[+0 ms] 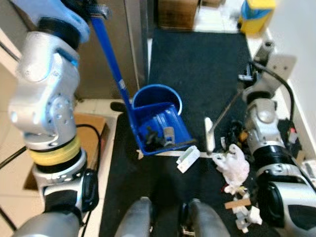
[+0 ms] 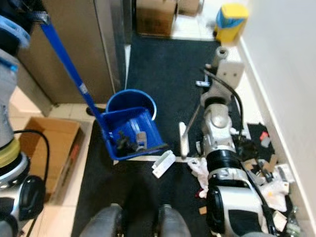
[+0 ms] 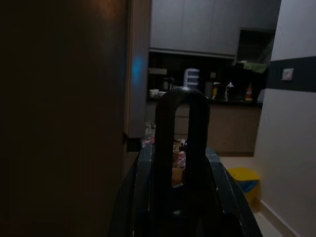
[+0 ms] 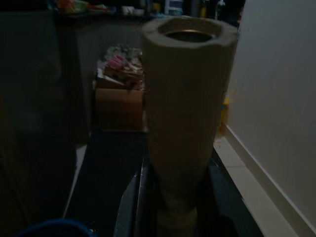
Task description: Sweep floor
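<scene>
A blue long-handled dustpan (image 1: pixel 160 129) is held up above the black mat (image 1: pixel 197 64), with dark scraps inside it. Its blue handle (image 1: pixel 111 61) rises up and to the left into my left gripper (image 1: pixel 96 11), which is shut on it; the dark loop at the handle's end (image 3: pixel 180 118) shows between the fingers. My right gripper (image 1: pixel 253 74) is shut on the broom's beige handle (image 4: pixel 185 98). The thin shaft slants down to the white broom head (image 1: pixel 209 133) right of the dustpan. A white carton piece (image 1: pixel 187 159), crumpled white paper (image 1: pixel 234 165) and small scraps (image 1: pixel 242 207) lie near my feet.
An open cardboard box (image 1: pixel 91 133) with a black cable sits on the tiles at the left. A brown cabinet front (image 1: pixel 106 54) rises behind the dustpan. More litter (image 2: pixel 269 173) lies along the white wall (image 2: pixel 281 59). A yellow bin (image 1: pixel 256 15) and cardboard boxes (image 1: pixel 177 12) stand beyond the mat.
</scene>
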Motion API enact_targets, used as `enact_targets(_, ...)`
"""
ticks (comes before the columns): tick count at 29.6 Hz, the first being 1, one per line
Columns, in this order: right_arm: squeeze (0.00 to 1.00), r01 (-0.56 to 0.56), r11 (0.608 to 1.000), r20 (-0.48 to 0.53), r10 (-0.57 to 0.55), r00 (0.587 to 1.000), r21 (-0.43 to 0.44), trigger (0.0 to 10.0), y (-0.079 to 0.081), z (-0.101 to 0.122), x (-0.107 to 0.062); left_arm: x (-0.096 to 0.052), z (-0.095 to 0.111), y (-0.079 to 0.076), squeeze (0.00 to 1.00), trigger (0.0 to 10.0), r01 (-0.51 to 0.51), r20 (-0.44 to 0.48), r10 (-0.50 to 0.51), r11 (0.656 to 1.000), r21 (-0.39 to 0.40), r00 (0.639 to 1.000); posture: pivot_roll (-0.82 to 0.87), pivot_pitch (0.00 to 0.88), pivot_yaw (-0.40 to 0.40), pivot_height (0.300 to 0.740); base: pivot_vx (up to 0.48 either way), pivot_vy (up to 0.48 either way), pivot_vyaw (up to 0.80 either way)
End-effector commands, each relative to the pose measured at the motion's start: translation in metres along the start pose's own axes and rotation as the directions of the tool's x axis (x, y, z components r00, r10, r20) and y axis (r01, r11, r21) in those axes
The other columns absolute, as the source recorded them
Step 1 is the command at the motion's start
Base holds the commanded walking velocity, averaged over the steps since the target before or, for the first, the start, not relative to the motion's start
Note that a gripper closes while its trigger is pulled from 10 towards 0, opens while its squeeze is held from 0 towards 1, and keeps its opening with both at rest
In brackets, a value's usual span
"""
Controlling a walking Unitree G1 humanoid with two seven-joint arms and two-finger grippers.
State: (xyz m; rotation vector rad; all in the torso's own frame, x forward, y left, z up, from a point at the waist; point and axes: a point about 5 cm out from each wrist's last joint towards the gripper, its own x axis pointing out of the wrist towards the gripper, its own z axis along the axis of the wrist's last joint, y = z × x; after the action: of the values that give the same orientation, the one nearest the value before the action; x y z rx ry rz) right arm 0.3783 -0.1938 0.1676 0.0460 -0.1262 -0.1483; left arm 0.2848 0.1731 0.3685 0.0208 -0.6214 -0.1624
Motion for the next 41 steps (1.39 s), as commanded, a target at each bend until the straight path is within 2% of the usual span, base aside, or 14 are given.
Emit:
enact_targets(1, 0.0, 0.016, 1.0, 0.027, -0.016, 1.0, 0.007, 10.0, -0.005, 0.003, 0.0, 0.001, 0.013, -0.005, 0.0, 10.0, 0.028, 0.061, -0.029, 0.999, 0.017, 0.998, 0.05, 0.159, -0.01, 0.74, 0.472, 0.0, 0.0)
enact_targets(13, 0.0, 0.019, 1.0, 0.028, -0.02, 0.999, 0.004, 10.0, -0.006, 0.002, 0.0, 0.002, 0.014, -0.006, 0.0, 10.0, 0.038, 0.065, -0.039, 0.999, 0.02, 0.997, 0.05, 0.156, -0.008, 0.74, 0.42, 0.0, 0.0)
enact_targets(24, 0.0, 0.021, 1.0, 0.029, -0.021, 0.999, 0.004, 10.0, -0.007, 0.002, 0.0, 0.003, 0.014, -0.004, 0.0, 10.0, 0.04, 0.075, -0.043, 0.998, 0.043, 0.996, 0.05, 0.153, -0.005, 0.74, 0.0, 0.0, 0.0)
enact_targets(32, 0.0, 0.016, 1.0, 0.032, -0.016, 0.999, 0.003, 10.0, -0.006, 0.002, 0.0, 0.004, 0.01, 0.004, 0.0, 10.0, 0.037, 0.075, -0.047, 0.991, 0.13, 0.996, 0.05, 0.15, -0.006, 0.74, 0.0, 0.0, 0.0)
enact_targets(34, 0.0, 0.016, 1.0, 0.032, -0.016, 0.999, 0.003, 10.0, -0.006, 0.002, 0.0, 0.004, 0.01, 0.004, 0.0, 10.0, 0.037, 0.075, -0.047, 0.991, 0.13, 0.996, 0.05, 0.15, -0.006, 0.74, 0.0, 0.0, 0.0)
enact_targets(41, 0.0, 0.005, 1.0, 0.037, -0.005, 0.999, 0.007, 10.0, -0.002, 0.002, -0.001, 0.004, -0.01, 0.009, 0.0, 10.0, 0.082, 0.051, -0.1, 0.958, 0.276, 0.994, 0.05, 0.151, -0.007, 0.74, 0.0, 0.0, 0.0)
